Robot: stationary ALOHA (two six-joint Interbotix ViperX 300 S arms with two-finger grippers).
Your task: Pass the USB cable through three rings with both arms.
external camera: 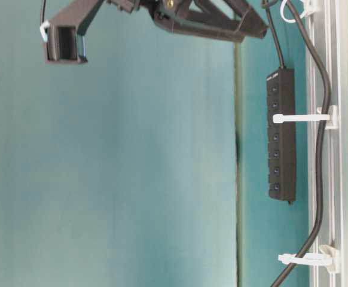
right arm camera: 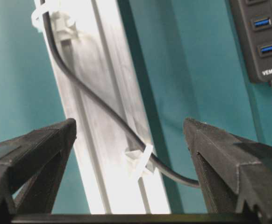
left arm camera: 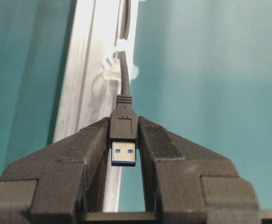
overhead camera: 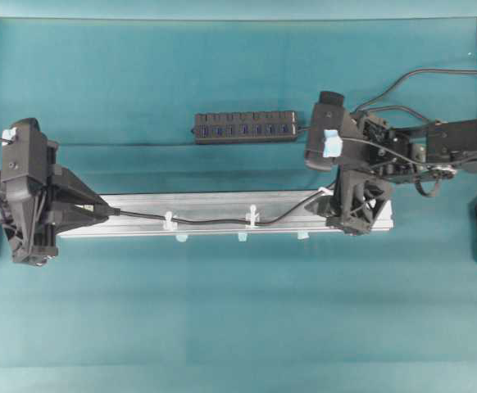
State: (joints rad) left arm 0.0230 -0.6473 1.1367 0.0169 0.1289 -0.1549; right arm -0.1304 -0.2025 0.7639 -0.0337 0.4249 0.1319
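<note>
On the long silver rail (overhead camera: 222, 214), our USB cable (overhead camera: 206, 219) already runs through all three rings (overhead camera: 252, 216), so we think we are at the last pulling step. Our left gripper (left arm camera: 123, 149) is pinched tight on the plug (left arm camera: 123, 140), and our right gripper (right arm camera: 129, 140) stands wide apart, holding nothing. Next, we should keep the cord from slipping back out.

Rail (overhead camera: 222, 214) lying lengthwise on the desk (overhead camera: 238, 311); three rings (overhead camera: 252, 216) spaced along it, USB cable (overhead camera: 206, 219) running through them. Left pincer (overhead camera: 101, 210) at the rail's left end, right pincer (overhead camera: 355, 214) over its right end; hub strip (overhead camera: 245, 127) behind.
</note>
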